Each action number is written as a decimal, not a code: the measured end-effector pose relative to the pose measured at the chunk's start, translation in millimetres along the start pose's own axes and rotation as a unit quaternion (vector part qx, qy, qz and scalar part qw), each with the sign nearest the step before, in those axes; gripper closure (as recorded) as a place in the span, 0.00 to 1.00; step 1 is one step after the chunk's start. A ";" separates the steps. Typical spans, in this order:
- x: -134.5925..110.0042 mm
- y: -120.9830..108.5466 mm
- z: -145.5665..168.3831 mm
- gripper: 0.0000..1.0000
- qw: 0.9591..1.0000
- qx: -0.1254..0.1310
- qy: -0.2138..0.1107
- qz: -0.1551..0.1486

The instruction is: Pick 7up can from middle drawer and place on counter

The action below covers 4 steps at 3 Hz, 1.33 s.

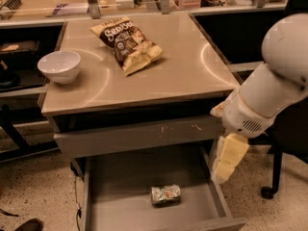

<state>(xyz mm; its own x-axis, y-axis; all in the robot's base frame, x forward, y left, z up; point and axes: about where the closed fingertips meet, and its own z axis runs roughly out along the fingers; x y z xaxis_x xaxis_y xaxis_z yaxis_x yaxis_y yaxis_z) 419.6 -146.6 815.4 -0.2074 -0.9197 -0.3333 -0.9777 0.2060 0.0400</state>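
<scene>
**Soda can waits in open drawer as robot arm hangs at cabinet's right side**

A white bowl [59, 66] sits at the counter's [183, 71] left edge and a chip bag [127, 43] near its back edge, which leaves the front right corner free, likely for the set-down. The middle drawer [120, 186] is pulled out, exposing the 7up can [165, 195] lying on its side on the drawer floor. The gripper [225, 167] points down beside the drawer's right wall, and it is spread fully open.
</scene>
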 end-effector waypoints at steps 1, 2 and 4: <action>6.0 0.4 61.5 0.00 1.000 -0.015 -0.017 0.008; 15.8 -6.6 104.5 0.00 0.998 -0.045 -0.019 0.040; 21.5 -4.3 128.2 0.00 0.998 -0.040 -0.007 0.045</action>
<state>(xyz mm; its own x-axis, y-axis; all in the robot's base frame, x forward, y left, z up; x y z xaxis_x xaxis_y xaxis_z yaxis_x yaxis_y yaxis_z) 423.4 -124.4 687.4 -0.2944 -0.8941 -0.3376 -0.9547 0.2594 0.1456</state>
